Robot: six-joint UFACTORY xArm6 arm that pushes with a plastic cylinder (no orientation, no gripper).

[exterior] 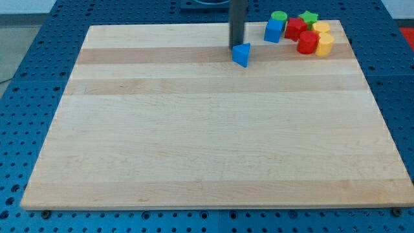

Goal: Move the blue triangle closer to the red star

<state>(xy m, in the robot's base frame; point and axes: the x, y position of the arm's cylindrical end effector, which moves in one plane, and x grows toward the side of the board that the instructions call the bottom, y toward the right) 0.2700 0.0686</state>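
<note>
We are looking across a pale wooden worktop [194, 142] lying on a blue perforated base [26, 77]; no brand, label or writing is showing anywhere. The near and middle stretches of the wood are carrying nothing. Toward the view's top, one blue triangle [241, 54] is sitting alone, and our tip [237, 46] is standing just at its upper-left edge, seemingly touching it. We are carrying no hand, only the dark rod, so there is nothing to spread or press together. Farther to the view's right, seven blocks are crowding the top corner: one blue cube [274, 30], one green cylinder [279, 16], one green star [308, 17], one red star [295, 28], one red cylinder [307, 43] and two yellow blocks [323, 37] of unclear shape. The triangle is lying well apart from the red star, with the cube standing between them.
</note>
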